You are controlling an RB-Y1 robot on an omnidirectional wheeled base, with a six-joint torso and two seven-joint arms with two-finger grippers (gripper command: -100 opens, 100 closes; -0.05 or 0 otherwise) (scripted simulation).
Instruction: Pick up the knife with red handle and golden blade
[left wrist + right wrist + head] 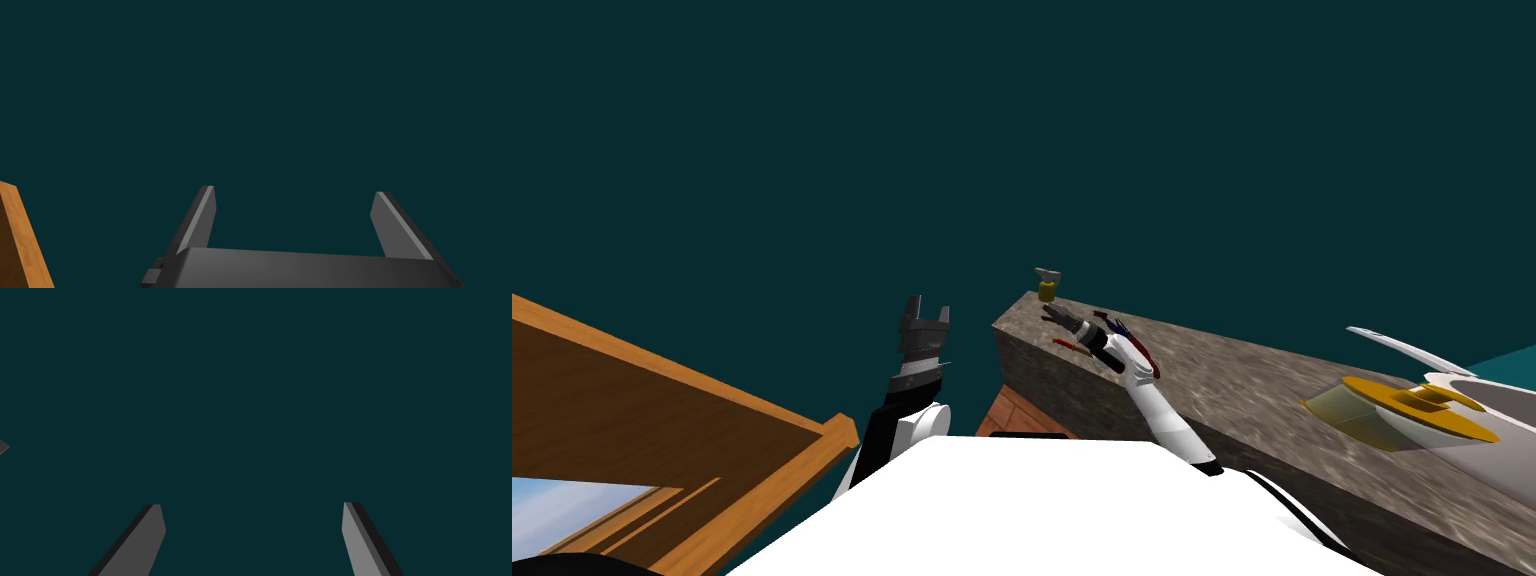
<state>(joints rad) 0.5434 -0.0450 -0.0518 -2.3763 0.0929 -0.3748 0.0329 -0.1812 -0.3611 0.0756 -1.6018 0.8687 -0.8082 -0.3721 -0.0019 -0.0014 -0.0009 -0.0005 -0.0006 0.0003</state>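
Note:
On the stone counter (1232, 375), a thin red sliver (1064, 342) lies just under my right gripper (1053, 313). A longer red strip (1144, 358) with a dark blue piece beside it runs along the far side of my right wrist. I cannot tell which of them is the knife, and no golden blade shows. The right gripper (252, 504) hangs open over the counter's end, facing a dark teal wall, with nothing between its fingers. My left gripper (928, 312) is raised beside the counter's end, also open (295, 190) and empty.
A small yellow bottle (1047, 290) with a grey top stands at the counter's corner, just past the right gripper. Further right are a golden dish (1392, 410) and a white spout (1402, 350). A wooden frame (662, 400) slants along the left, and a reddish wooden floor shows below the counter.

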